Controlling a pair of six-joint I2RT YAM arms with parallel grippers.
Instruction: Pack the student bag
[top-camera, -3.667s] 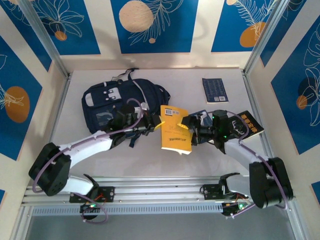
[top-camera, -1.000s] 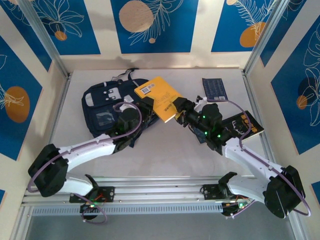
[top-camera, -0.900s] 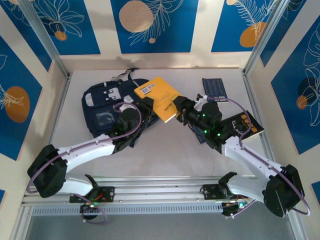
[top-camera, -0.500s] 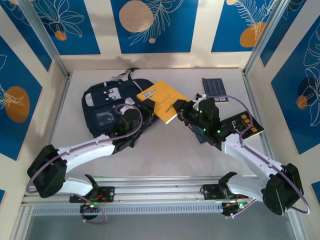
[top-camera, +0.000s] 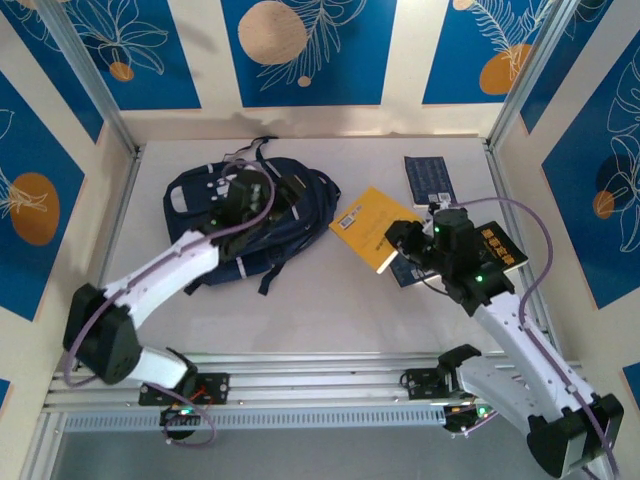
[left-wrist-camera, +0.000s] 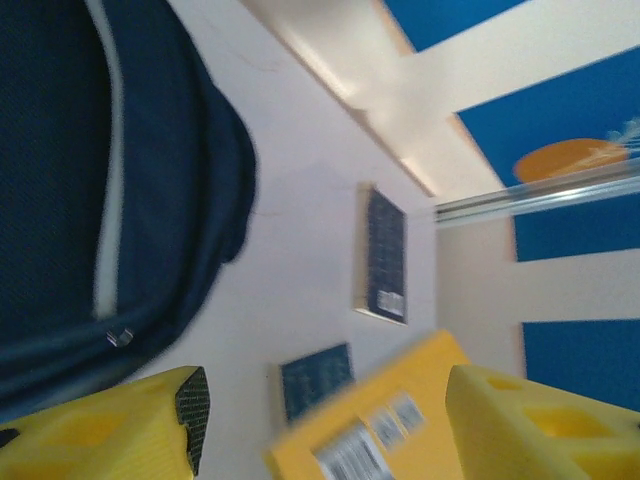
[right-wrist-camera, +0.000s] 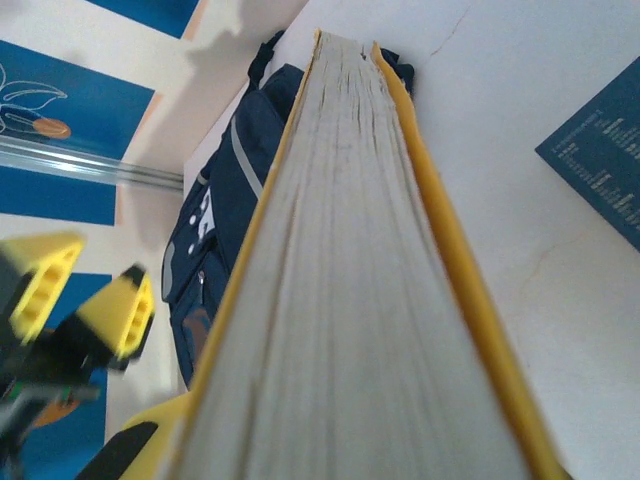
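Two arms working in overhead view. I'm watching right gripper (top-camera: 397, 243) clamping yellow book (top-camera: 372, 226) by its lower right edge, right of frame centre; book tilting, page edges facing right wrist camera. I'm seeing left gripper (top-camera: 243, 196) hovering over student bag (top-camera: 262, 222), fingers (left-wrist-camera: 120, 430) spread wide, gripping nothing. That bag is lying flat upper left of centre on table (top-camera: 320, 300). Upper right, blue booklet (top-camera: 430, 180) is lying flat. Book possibly touching bag's right edge; I'm not managing to tell.
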